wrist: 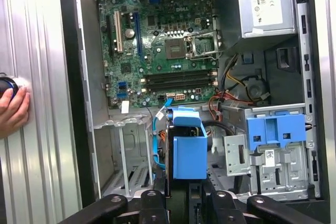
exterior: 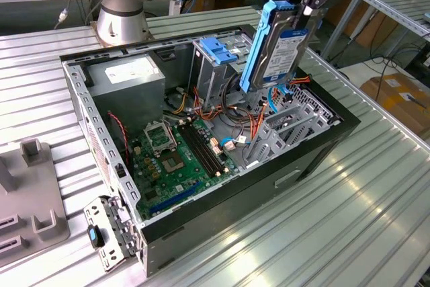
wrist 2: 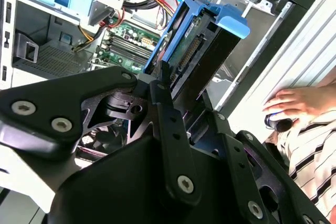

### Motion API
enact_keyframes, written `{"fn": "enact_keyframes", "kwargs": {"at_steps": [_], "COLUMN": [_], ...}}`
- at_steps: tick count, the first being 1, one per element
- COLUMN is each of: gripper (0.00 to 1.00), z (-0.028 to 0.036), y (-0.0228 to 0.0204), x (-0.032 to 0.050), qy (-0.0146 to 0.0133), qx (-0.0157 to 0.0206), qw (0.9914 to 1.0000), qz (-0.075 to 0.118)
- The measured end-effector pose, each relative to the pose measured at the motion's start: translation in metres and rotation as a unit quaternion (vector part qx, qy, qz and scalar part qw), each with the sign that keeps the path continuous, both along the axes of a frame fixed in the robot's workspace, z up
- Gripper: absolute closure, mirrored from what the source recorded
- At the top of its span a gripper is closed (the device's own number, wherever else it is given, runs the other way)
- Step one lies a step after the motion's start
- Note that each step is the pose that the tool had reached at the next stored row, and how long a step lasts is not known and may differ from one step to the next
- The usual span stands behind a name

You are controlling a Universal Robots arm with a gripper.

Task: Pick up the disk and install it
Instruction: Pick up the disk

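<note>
— Where's the flat silver-grey metal disk (exterior: pixel 281 48) with its bright blue plastic carrier frame?

— Off the ribbed metal worktop (exterior: pixel 349 220) and in the air, over the end of the open black-and-grey computer case (exterior: pixel 316 146) towards the exterior view's right. The black end effector (exterior: pixel 301 13) is clamped on its upper end, one finger on each broad face.

— So which way does the disk lie from the end effector?

— Straight below it. The long axis runs nearly upright, leaning a little, with the blue frame edge facing the exterior view's left. In the first wrist view you look down its length past the end effector (wrist: pixel 186 198), so the disk (wrist: pixel 189 150) shows end-on.

— What's under it?

— The grey ribbed sheet-metal bay (exterior: pixel 285 132) in that corner of the case, just beside the tall grey cage (exterior: pixel 218 55) with the blue latch. The green motherboard (exterior: pixel 175 159) sits well apart from it. I can't tell whether the disk's lower end has crossed the rim.

— Anyone nearby?

— A person's hand (wrist: pixel 13 108) rests on the worktop outside the case wall.
</note>
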State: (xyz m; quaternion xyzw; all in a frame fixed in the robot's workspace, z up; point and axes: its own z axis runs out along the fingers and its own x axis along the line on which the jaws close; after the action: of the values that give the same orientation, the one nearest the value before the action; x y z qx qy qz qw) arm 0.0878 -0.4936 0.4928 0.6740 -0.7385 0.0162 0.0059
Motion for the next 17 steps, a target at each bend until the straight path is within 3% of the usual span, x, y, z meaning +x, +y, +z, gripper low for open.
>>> {"fn": "enact_keyframes", "kwargs": {"at_steps": [10,11,17], "gripper": [0.65,0.65,0.65], "z": [0.0001,0.0000,-0.0001], "y": [-0.0166,-0.0197,-0.0280], "x": [0.0021,0.0028,0.0094], "qy": [0.0014,0.0019,0.0044], "qx": [-0.0001,0.0000,-0.0001], "qw": [0.99998,0.99998,0.99996], "qz": [-0.005,-0.006,-0.008]}}
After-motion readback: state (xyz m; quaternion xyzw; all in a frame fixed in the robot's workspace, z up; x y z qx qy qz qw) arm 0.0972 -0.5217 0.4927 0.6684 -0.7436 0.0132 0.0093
